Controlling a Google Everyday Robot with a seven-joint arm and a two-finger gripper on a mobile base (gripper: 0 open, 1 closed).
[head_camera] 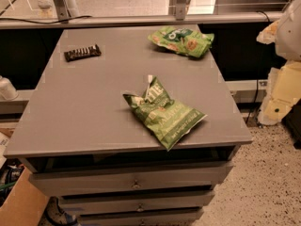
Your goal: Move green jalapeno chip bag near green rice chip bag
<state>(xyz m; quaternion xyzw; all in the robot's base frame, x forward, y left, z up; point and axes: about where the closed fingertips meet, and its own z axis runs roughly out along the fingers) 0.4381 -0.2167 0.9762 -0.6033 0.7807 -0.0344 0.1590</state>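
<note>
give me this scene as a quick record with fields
surface: grey drawer cabinet top
jalapeno bag: crinkled olive-green chip bag with white lettering, front right, tip at front edge
rice bag: brighter light-green chip bag, back right
bags: apart
other: dark wrapped snack bar, back left
claw: pale, right of the cabinet, away from both bags

Tabletop (84, 107): open lane lying between jalapeno chip bag (164, 114) near front edge and rice chip bag (181, 40) at back right corner. Dark snack bar (82, 52) sitting back left, well apart from both. Gripper (282, 93) hanging off table's right side, beside edge.
</note>
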